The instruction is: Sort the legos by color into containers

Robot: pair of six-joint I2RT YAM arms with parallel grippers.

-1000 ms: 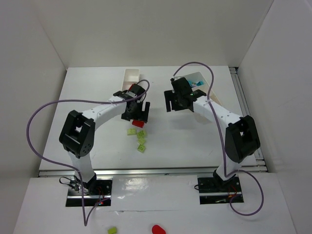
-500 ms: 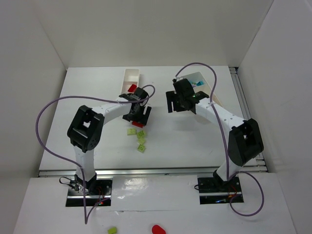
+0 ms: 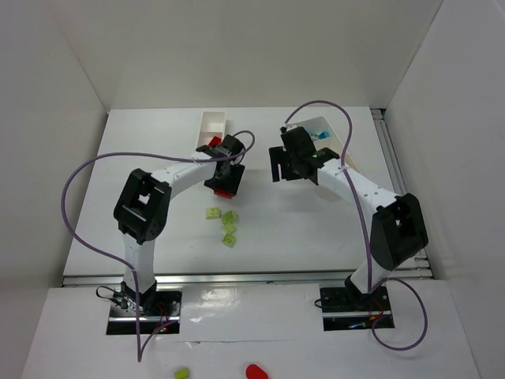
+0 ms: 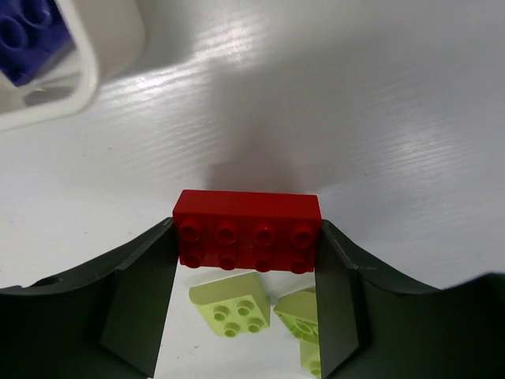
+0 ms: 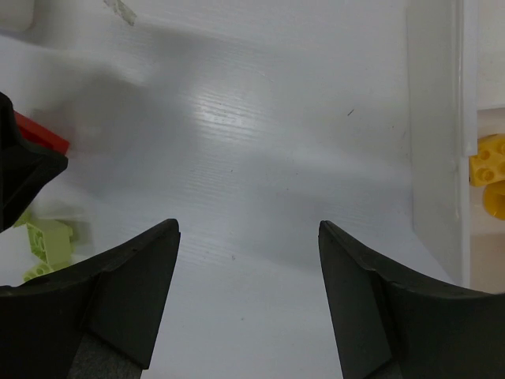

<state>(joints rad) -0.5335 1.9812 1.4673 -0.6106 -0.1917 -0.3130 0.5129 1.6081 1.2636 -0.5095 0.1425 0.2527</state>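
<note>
My left gripper (image 4: 247,239) is shut on a red lego (image 4: 247,229), one jaw against each short end, and holds it just off the table. In the top view the left gripper (image 3: 223,186) hangs with that red lego (image 3: 224,192) a little below the left container (image 3: 211,122). Several light green legos (image 3: 228,223) lie on the table under and near it, and show below the held brick as green legos (image 4: 230,308). My right gripper (image 5: 248,229) is open over bare table, left of the right container (image 5: 434,118); from above the right gripper (image 3: 293,174) sits mid-table.
The left container holds a red lego (image 3: 215,141) and a dark blue lego (image 4: 28,35). The right container (image 3: 335,136) holds a cyan lego (image 3: 322,136) and a yellow lego (image 5: 489,166). A green lego (image 3: 182,372) and a red piece (image 3: 254,370) lie on the near ledge by the bases.
The left jaws came down around the red lego, shut on its ends and raised it slightly toward the left container. The right gripper has hardly moved.
</note>
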